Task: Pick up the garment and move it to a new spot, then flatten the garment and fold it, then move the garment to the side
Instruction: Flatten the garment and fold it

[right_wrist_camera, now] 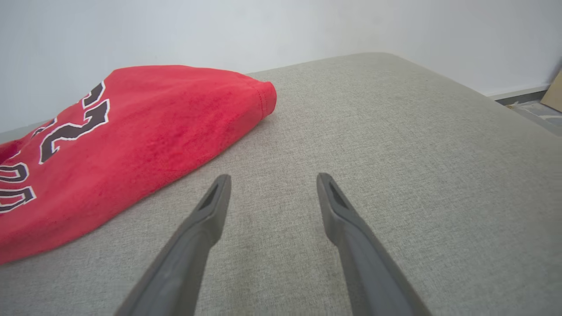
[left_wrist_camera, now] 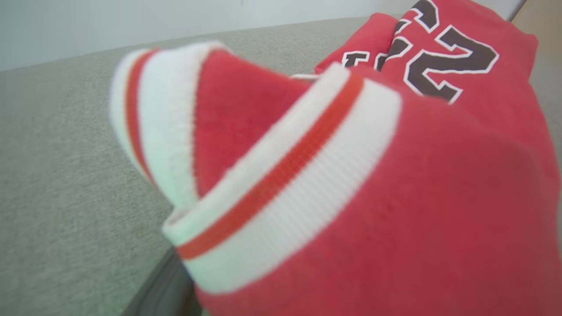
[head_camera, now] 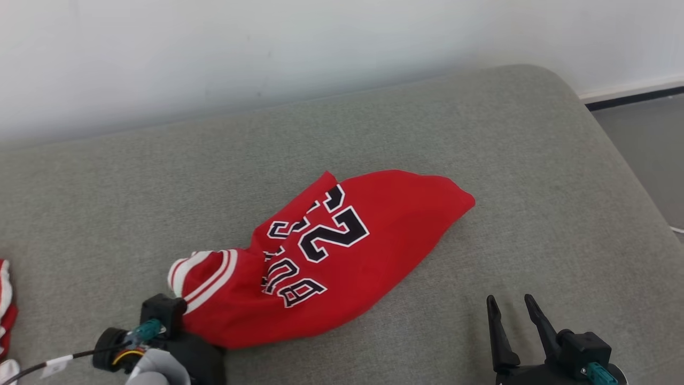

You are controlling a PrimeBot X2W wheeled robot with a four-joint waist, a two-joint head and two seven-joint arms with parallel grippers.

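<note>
Centrally on the grey cushion (head_camera: 534, 160) lies the red jersey (head_camera: 395, 214), crumpled into a long lump that runs from 7 o'clock to 2 o'clock in the head view, with its black, white-edged 23 and lettering facing up. At the lump's 7 o'clock end sits the white-and-red striped trim (head_camera: 206, 278), and the left pincer (head_camera: 170, 316) is pushed in right beside it. Its fingers reach in under the cloth, and it is fully open. The left wrist view adds what the head view lacks: the ribbed trim (left_wrist_camera: 290, 175) bunched up close and blurred, draped over the camera's foreground. At 5 o'clock from the jersey, the right pincer (head_camera: 510, 307) is apart from the cloth. The right wrist view shows its 2 fingers spread wide over bare cushion, grasping nothing, with the jersey's hem (right_wrist_camera: 263, 98) at 11 o'clock. A red-and-white cloth (head_camera: 4, 305) peeks in at the head view's 8 o'clock edge.
</note>
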